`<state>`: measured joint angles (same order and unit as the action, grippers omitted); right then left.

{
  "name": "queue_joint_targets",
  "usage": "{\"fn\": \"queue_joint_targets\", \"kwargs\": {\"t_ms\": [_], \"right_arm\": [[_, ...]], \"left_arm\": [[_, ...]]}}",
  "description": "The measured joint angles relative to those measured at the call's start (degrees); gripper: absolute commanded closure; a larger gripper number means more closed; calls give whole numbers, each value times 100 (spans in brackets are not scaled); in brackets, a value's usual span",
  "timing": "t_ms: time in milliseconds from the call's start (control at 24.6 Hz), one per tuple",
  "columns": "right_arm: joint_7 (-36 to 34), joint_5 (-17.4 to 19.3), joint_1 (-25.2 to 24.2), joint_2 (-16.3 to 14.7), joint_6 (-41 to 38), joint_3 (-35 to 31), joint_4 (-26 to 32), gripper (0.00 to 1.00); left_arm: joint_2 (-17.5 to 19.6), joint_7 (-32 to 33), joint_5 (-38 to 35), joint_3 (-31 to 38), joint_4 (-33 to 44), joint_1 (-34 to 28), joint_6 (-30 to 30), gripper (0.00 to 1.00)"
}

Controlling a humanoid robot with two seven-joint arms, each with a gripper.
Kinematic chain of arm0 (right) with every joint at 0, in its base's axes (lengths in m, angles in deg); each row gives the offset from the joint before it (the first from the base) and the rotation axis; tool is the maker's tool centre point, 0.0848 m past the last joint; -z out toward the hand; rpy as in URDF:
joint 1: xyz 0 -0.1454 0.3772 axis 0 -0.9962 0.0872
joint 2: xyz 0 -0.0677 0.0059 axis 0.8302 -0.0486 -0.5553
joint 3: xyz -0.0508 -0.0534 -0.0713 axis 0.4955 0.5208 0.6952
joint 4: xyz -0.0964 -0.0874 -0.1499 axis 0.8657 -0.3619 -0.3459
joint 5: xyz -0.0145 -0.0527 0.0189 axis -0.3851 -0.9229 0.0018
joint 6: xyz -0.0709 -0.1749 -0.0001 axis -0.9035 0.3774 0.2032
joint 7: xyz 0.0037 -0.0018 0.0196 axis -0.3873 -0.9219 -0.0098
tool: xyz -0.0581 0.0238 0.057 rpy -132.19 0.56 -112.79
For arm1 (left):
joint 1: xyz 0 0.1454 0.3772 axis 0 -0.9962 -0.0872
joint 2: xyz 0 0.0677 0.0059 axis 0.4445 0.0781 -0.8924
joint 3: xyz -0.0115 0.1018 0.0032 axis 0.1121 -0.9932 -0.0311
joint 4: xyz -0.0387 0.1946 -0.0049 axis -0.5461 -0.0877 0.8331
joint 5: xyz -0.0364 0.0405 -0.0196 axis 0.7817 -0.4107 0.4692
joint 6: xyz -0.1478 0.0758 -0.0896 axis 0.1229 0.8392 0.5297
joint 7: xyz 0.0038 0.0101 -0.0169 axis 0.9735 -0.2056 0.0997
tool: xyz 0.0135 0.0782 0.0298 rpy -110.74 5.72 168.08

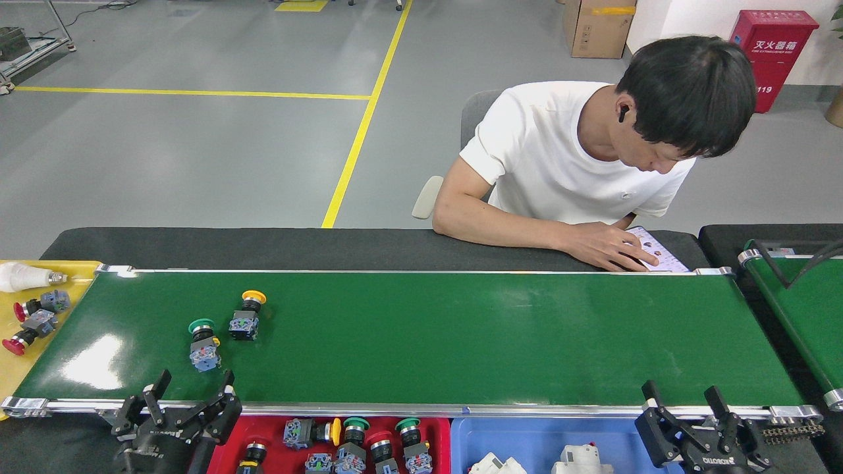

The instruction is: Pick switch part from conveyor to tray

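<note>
Two switch parts lie on the left half of the dark-green conveyor point(461, 342): one with a green cap point(202, 344) and one with a yellow cap point(246, 316). My left gripper point(191, 392) stands open at the belt's near rail, just below the green-capped part, holding nothing. My right gripper point(685, 398) is open and empty at the near rail, far right. The red tray point(263, 431) under the near rail holds several switch parts.
A blue tray point(632, 434) with white parts sits right of the red one. A yellow tray point(20, 368) at the belt's left end holds red-capped switches and a bulb. A person leans on the far side, a hand point(609, 247) on a tablet. A second green belt point(803, 316) is at right.
</note>
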<state>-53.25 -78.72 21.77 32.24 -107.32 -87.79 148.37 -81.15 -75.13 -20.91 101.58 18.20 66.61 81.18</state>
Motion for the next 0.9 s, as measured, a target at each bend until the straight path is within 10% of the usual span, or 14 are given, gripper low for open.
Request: {"fn": "queue_joint_targets", "kwargs": {"t_ms": [204, 448, 896], "right_arm": [[-8, 29, 14, 0, -7, 0, -68, 1], [-11, 31, 63, 0, -15, 6, -125, 1], [-16, 41, 225, 4, -7, 15, -126, 1]], "left_arm": [[594, 6, -5, -23, -1265, 774, -234, 12], [1091, -166, 49, -205, -2185, 1245, -242, 92], [915, -279, 465, -256, -593, 126, 194, 94]]}}
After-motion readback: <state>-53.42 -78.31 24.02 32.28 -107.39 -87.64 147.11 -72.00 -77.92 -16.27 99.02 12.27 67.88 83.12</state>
